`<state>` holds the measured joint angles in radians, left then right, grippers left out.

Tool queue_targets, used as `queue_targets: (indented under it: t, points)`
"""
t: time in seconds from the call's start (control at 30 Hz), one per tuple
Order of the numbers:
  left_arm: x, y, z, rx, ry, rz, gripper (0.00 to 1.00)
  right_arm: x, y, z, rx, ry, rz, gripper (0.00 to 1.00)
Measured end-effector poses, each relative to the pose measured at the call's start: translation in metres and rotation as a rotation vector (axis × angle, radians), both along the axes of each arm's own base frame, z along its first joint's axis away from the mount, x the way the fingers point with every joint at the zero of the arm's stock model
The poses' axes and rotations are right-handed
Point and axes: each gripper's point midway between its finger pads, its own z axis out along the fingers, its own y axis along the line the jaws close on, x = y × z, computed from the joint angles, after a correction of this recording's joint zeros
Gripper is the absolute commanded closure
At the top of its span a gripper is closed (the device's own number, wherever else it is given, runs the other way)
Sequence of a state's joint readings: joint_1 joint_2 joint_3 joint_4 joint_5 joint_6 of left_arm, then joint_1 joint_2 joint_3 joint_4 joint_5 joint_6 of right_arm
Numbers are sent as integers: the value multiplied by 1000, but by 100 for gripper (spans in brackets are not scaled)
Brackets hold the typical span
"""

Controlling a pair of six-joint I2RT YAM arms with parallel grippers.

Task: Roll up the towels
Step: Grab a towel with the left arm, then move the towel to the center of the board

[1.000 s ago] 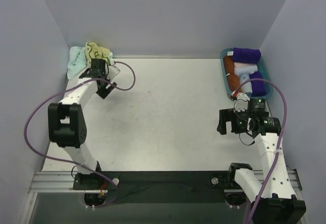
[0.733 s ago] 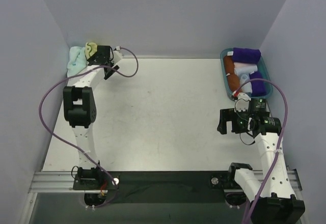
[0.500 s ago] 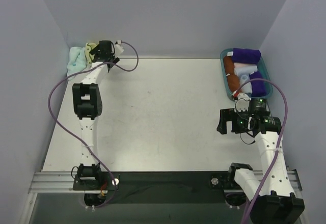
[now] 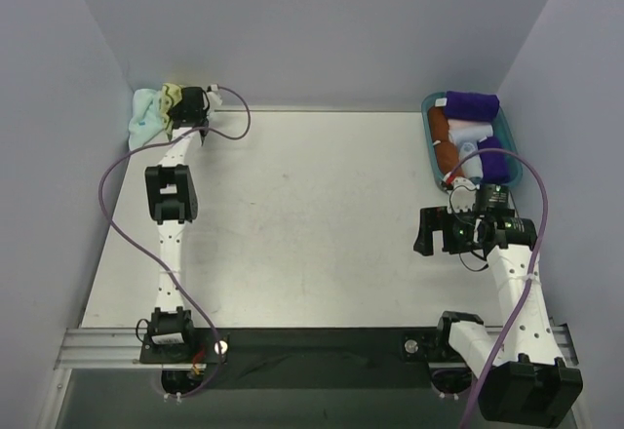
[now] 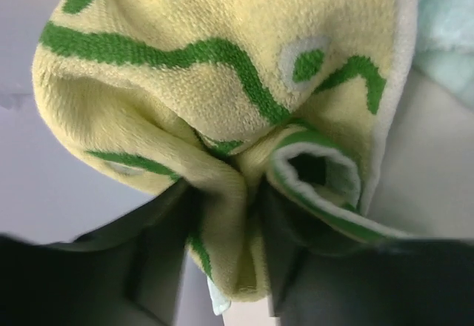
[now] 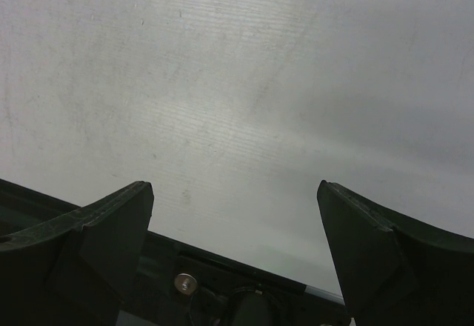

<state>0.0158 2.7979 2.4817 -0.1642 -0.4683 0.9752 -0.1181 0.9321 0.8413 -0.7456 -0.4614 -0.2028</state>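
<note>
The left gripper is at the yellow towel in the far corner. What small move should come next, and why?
Probably draw the yellow towel toward the middle of the table. The left gripper pinches a fold of it, and it lies bunched in the corner beside the mint towel, with little room to roll.

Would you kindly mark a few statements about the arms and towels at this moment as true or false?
1. The left gripper pinches a fold of the pale yellow towel with green squiggles. True.
2. The right gripper is shut on a cloth. False: it is open and empty over the white table.
3. The plain mint-aqua towel lies beside the yellow one in the far left corner. True.
4. The teal basket stands at the near left. False: it stands at the far right.
</note>
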Motion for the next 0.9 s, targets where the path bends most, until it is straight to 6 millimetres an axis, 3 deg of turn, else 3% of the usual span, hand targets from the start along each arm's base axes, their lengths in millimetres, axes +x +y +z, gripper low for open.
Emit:
queue_targets:
  t: [0.03, 0.1, 0.13, 0.2, 0.3, 0.4, 0.5, 0.6, 0.67, 0.73, 0.8, 0.9]
  points:
    - [-2, 2, -3, -12, 2, 10, 75, 0, 0, 0, 0, 1, 0, 0]
    - [-6, 3, -9, -35, 17, 21, 95, 0, 0, 0, -1, 0, 3, 2]
    - [-10, 3, -11, -49, 32, 24, 100, 0, 0, 0, -1, 0, 3, 3]
    - [-17, -3, -9, -83, 61, 16, 100, 0, 0, 0, -1, -1, 3, 4]
    - [-30, -22, 18, -147, 88, -7, 100, 0, 0, 1, -2, -4, 4, 6]
    - [-47, -55, 78, -223, 78, -67, 100, -2, 1, 2, 0, -8, 9, 8]
    - [-74, -101, 166, -292, 8, -160, 100, -4, 3, 3, 10, -4, 16, 9]
    - [-118, -160, 257, -366, -82, -288, 100, -4, 5, 6, 16, -8, 22, 9]
    - [-155, -205, 304, -434, -119, -390, 100, -2, 6, 11, 22, -21, 27, 9]
    - [-194, -252, 338, -526, -129, -512, 100, 0, 7, 16, 30, -35, 32, 10]
    - [-230, -287, 361, -634, -119, -618, 100, 3, 9, 20, 37, -45, 36, 10]
    - [-268, -298, 375, -794, -80, -673, 100, 5, 10, 23, 46, -49, 41, 10]
